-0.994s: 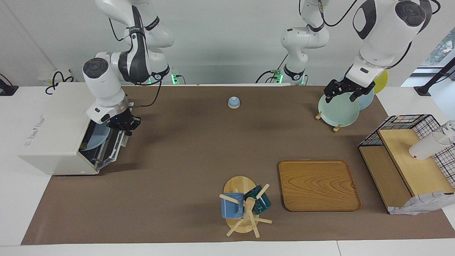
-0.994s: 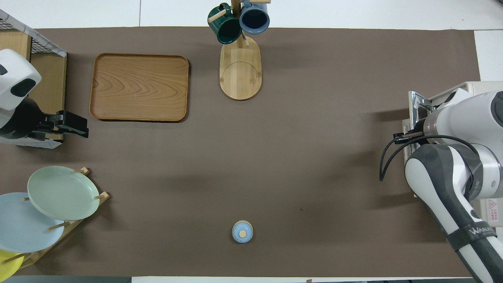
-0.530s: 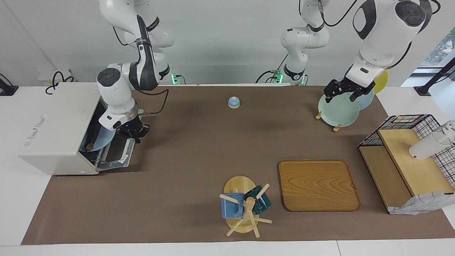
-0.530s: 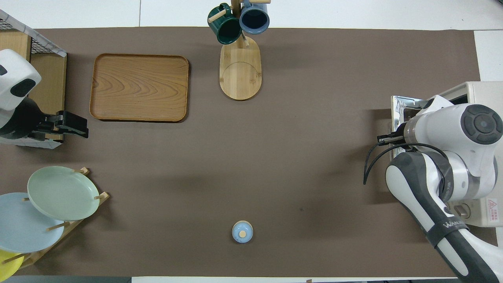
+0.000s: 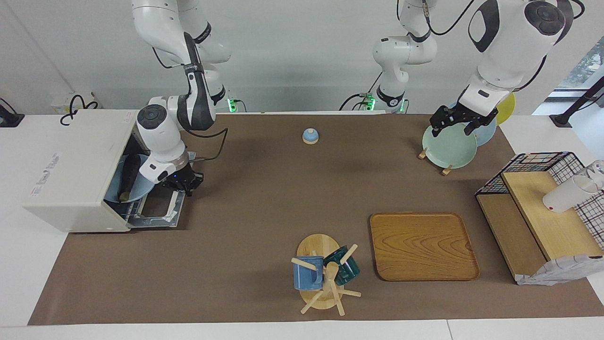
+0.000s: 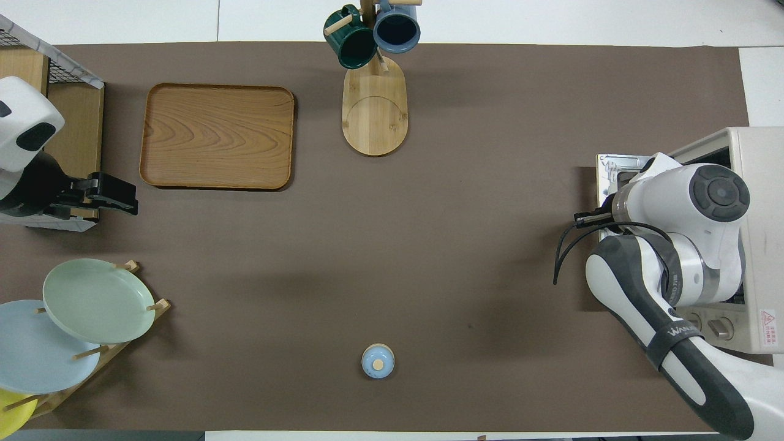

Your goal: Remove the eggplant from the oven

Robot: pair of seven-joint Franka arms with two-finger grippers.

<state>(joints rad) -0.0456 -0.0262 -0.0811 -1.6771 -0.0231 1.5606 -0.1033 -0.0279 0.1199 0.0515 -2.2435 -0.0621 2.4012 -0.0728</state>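
Observation:
The white oven point(image 5: 71, 165) stands at the right arm's end of the table, and it also shows in the overhead view point(image 6: 756, 159). Its door point(image 5: 158, 210) hangs open, almost flat. Inside, the dark eggplant point(image 5: 128, 171) lies on a light blue plate point(image 5: 115, 191). My right gripper point(image 5: 181, 182) is shut on the door's handle at the door's outer edge, in front of the oven. In the overhead view the right arm covers it. My left gripper point(image 5: 455, 122) waits in the air between the plate rack and the wire shelf.
A rack with green, blue and yellow plates point(image 5: 448, 146) stands at the left arm's end. A wire shelf point(image 5: 542, 208) is beside it. A wooden tray point(image 5: 422, 245), a mug tree point(image 5: 325, 278) and a small blue bell point(image 5: 310, 136) are mid-table.
My right gripper has pulled the oven door down and outward from partly open to almost flat. The eggplant on its plate has come into sight. The left arm has not moved.

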